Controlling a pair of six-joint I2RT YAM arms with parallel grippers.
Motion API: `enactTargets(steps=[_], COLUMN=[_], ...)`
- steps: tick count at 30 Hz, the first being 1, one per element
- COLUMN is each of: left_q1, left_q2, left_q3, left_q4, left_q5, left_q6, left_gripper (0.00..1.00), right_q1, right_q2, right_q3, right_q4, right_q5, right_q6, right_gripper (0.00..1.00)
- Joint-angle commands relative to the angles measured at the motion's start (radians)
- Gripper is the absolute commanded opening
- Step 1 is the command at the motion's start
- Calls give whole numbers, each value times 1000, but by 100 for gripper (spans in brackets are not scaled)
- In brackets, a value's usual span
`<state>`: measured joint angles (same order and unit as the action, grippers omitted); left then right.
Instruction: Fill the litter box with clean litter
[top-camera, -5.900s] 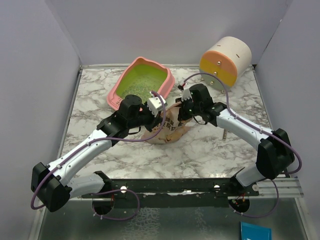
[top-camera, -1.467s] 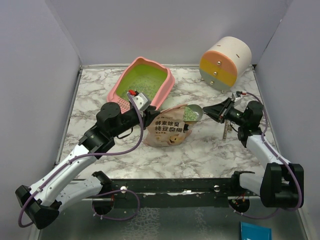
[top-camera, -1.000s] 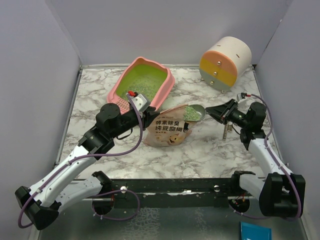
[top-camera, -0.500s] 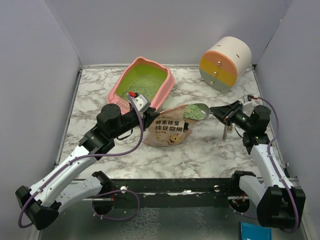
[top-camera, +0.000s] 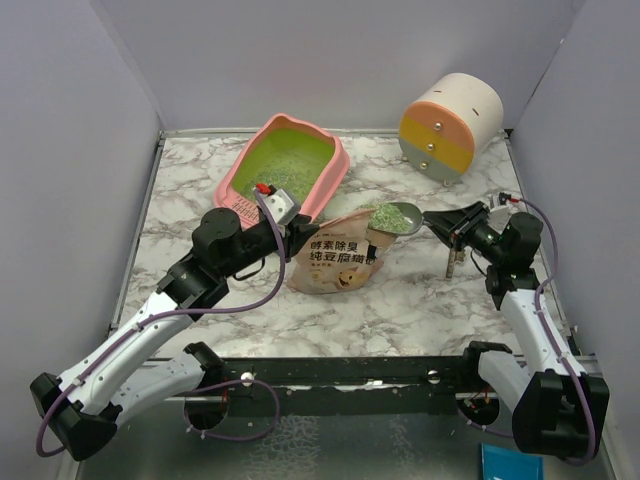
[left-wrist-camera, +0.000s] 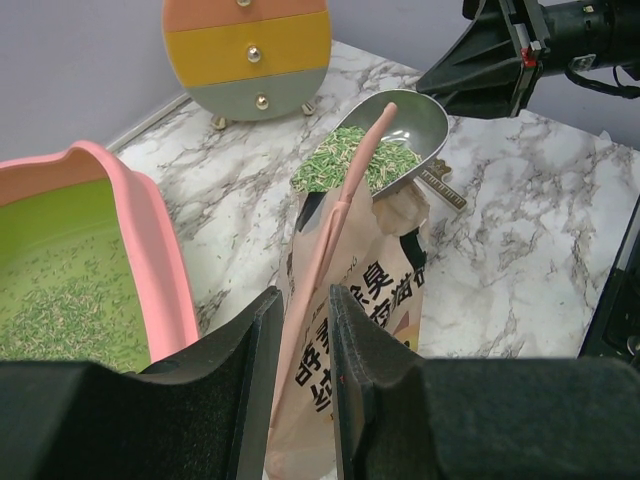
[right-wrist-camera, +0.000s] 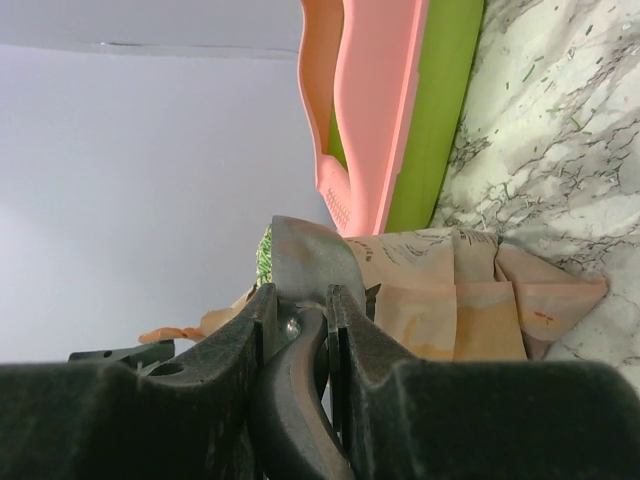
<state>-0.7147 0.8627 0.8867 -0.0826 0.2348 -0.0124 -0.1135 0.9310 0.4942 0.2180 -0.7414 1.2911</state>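
The pink litter box (top-camera: 236, 180) with its lime-green interior lies at the back left and holds a thin layer of green litter (top-camera: 293, 162). It also shows in the left wrist view (left-wrist-camera: 152, 250) and the right wrist view (right-wrist-camera: 372, 100). My left gripper (top-camera: 300, 232) (left-wrist-camera: 304, 300) is shut on the edge of the beige-orange pouch (top-camera: 335, 264) (left-wrist-camera: 372, 290) and holds it upright. My right gripper (top-camera: 446, 222) (right-wrist-camera: 298, 296) is shut on the handle of the grey metal scoop (top-camera: 397, 218) (left-wrist-camera: 422, 118). The scoop is heaped with litter (left-wrist-camera: 352, 160) just above the pouch's mouth.
The round cream-orange-yellow drawer cabinet (top-camera: 450, 124) (left-wrist-camera: 247, 45) stands at the back right. A small metal piece (top-camera: 452, 262) lies on the marble table under the right arm. White walls close in the left, right and back sides.
The right gripper has drawn the scoop out of the pouch, loaded with litter, and lifted it slightly up and to the right. The left gripper has risen and pulled the pouch upright.
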Motion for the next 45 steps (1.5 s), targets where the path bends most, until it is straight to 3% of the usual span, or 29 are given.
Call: enactTargets(steps=[1, 21, 32, 45], left_q1=[4, 4, 3, 3], left_q2=[-23, -68, -89, -106], left_q3=[-6, -21, -16, -7], left_q4=[25, 7, -12, -53], left_q5=[-6, -22, -31, -66], left_q6=[-6, 3, 6, 21], left_gripper=[28, 28, 28, 28], right_q1=[-10, -11, -7, 122], right_q2=[-12, 173, 357, 636], right_q3=[16, 177, 331, 592], right_q4=[79, 172, 244, 296], right_q5=[41, 38, -4, 19], right_q6=[46, 23, 15, 19], right_gripper=[1, 1, 1, 1])
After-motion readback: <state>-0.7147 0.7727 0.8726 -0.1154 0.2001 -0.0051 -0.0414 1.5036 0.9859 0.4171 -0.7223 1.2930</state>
